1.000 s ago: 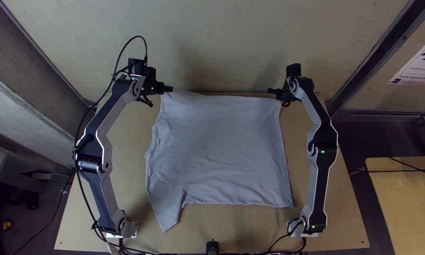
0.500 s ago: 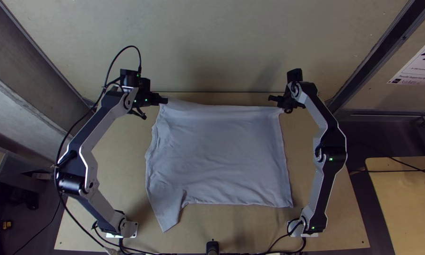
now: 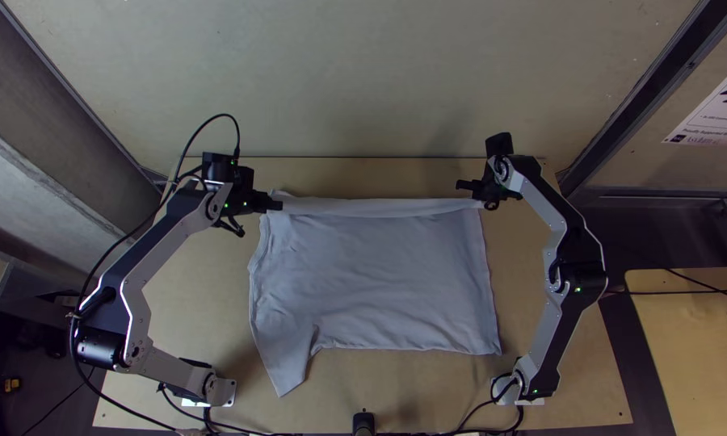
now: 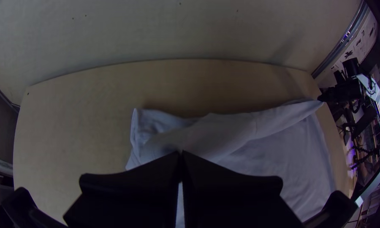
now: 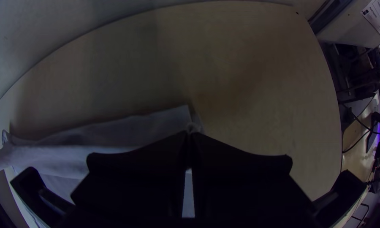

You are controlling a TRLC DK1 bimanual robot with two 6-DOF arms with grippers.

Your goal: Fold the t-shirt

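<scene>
Top view: left pincer [image 3: 277,204] and right pincer [image 3: 482,199] clamp the t-shirt [image 3: 371,278], table [image 3: 355,174] beyond its far edge.

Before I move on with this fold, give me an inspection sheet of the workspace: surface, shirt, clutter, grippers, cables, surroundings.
Surface: light wooden table, bare around the shirt's sides.
Job's things: t-shirt spread, a strip at its far edge drawn up or turned over; one sleeve points toward the near edge.
Clutter: short black post at the near edge.
Left gripper: shut on the shirt near its far left corner.
Right gripper: shut on the shirt at its far right corner.
Cables: black cable loops above the left arm's wrist; others run along the near edge.
Surroundings: pale wall beyond; printed sheet and another wooden table at right.
</scene>
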